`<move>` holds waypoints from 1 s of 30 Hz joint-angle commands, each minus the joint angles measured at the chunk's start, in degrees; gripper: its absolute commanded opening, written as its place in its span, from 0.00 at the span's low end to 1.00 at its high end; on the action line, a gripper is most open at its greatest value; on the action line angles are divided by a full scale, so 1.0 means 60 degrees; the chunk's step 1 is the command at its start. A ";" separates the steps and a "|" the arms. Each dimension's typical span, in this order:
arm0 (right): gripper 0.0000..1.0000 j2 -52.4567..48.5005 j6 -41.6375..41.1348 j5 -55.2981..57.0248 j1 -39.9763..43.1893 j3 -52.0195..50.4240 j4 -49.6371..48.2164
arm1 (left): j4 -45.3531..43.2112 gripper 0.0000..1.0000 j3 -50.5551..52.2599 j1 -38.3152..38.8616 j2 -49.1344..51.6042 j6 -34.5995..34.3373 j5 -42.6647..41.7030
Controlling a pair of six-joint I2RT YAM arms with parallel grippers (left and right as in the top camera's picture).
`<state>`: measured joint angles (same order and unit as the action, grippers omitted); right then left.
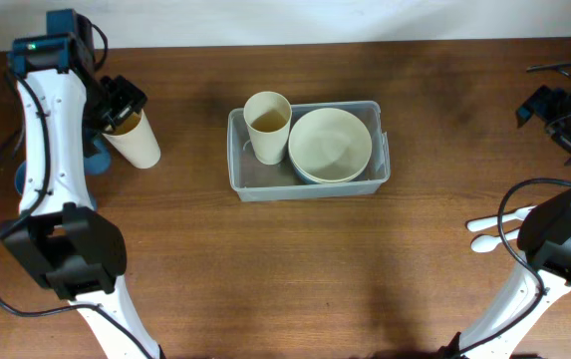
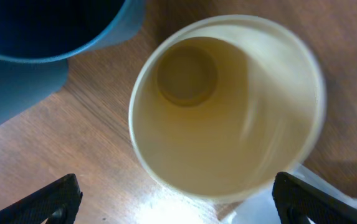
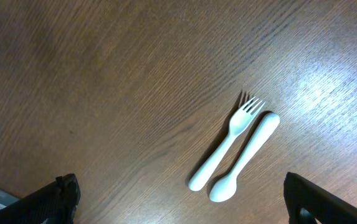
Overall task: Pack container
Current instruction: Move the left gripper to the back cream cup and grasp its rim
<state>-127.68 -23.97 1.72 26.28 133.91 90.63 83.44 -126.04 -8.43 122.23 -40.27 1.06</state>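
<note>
I'm working over a wooden table (image 1: 265, 279), and the container (image 1: 265, 189) sits at its middle, toward the far edge, well apart from both arms. It is part packed. A pale bowl (image 1: 331, 144) fills its right side, and a tall cream cup (image 1: 268, 125) stands upright in its left end, touching the bowl's edge.

I count at least four loose things. Blue dishware (image 2: 35, 31) sits far out on my left, partly hidden under the arm; I can't tell how many pieces there are. Just beside it a second cream cup (image 1: 138, 142) stands on the table. My left gripper (image 2: 177, 202) hangs right over it with the jaws wide, one finger on either side of the rim and gripping nothing.

On my right, the right gripper (image 3: 187, 202) is also spread wide and empty, looking down on a white fork (image 3: 225, 142) and white spoon (image 3: 247, 154). They lie side by side and almost touching, near that arm.

I judge the job about a third done, with the second cup the likely next pick.
</note>
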 commanded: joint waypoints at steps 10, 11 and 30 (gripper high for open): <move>0.99 0.0102 -0.0084 0.0153 0.0062 -0.0040 -0.0007 | -0.0412 1.00 0.0251 -0.0302 0.0127 -0.0918 0.0124; 0.99 0.0102 -0.0084 0.0153 0.0062 -0.0040 -0.0007 | -0.0404 1.00 0.0251 -0.0306 0.0127 -0.1067 0.0124; 0.99 0.0102 -0.0084 0.0153 0.0062 -0.0040 -0.0007 | -0.0754 1.00 0.1126 -0.0313 0.0127 -0.1614 0.0036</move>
<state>-127.68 -24.01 1.72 26.28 133.91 90.63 79.64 -120.36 -9.85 122.72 -49.12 1.02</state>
